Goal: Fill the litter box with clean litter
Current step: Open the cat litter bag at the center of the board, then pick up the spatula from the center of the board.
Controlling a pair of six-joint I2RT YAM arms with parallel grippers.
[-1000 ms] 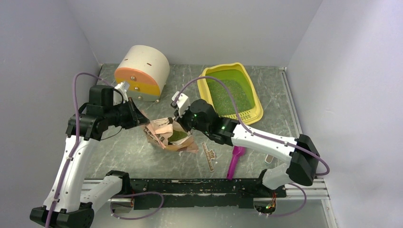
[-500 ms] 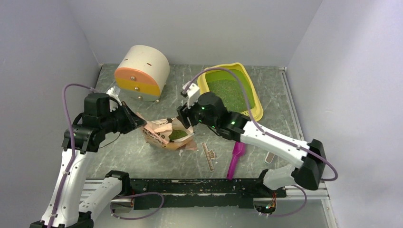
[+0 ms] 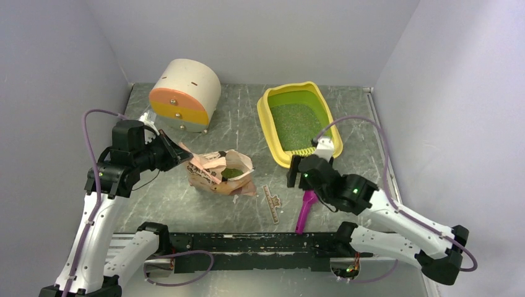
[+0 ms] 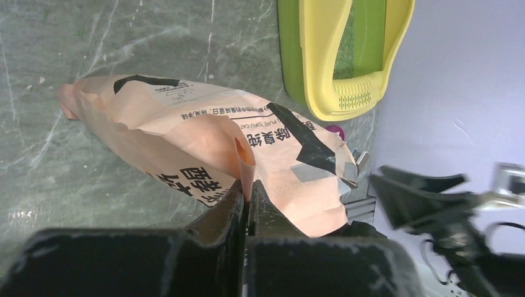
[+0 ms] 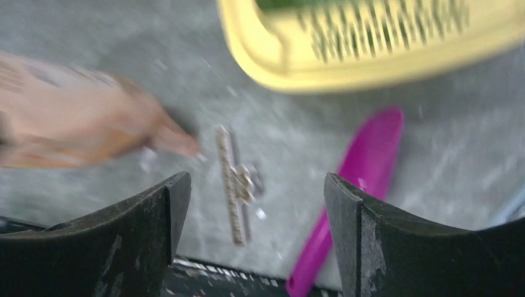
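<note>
The grey marbled table [image 3: 186, 204] stands between pale walls, with the yellow litter box [image 3: 265, 114] at its far right and a speckled layer of clean litter [image 3: 296, 124] in the green pan. The left gripper [image 4: 246, 197] is pinched tight on the edge of the pink bag [image 3: 213, 176] at mid-table. The right gripper [image 5: 255, 185] gapes wide, holding nothing, just near of the box, over the magenta scoop [image 3: 305, 210].

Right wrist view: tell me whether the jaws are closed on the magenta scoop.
No, the jaws stand wide apart with nothing gripped, and the magenta scoop lies loose on the table below them.
</note>
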